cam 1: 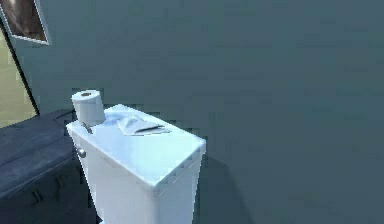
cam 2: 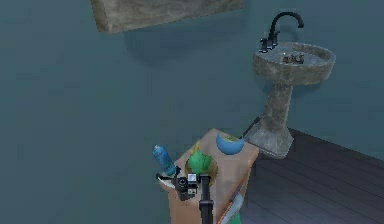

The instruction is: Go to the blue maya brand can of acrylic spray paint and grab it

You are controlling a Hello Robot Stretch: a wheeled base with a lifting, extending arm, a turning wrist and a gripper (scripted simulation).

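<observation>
**Tool at the worktop, blue can close by**

In the forward view you face a teal wall [cam 1: 280, 70], with a white toilet tank [cam 1: 140, 165] below it carrying a paper roll [cam 1: 88, 105]. In the arm side view, a stone pedestal sink [cam 2: 288, 75] with a black tap [cam 2: 280, 28] stands at the right. Left of it sits a small wooden worktop [cam 2: 238, 168] holding a blue bowl [cam 2: 229, 144], a green object [cam 2: 199, 161] and the blue can [cam 2: 160, 157], which leans to the left at the left end. The arm [cam 2: 207, 205] ends at the tool [cam 2: 168, 180], near the can. You cannot tell how far open the tool is or whether it holds anything.
</observation>
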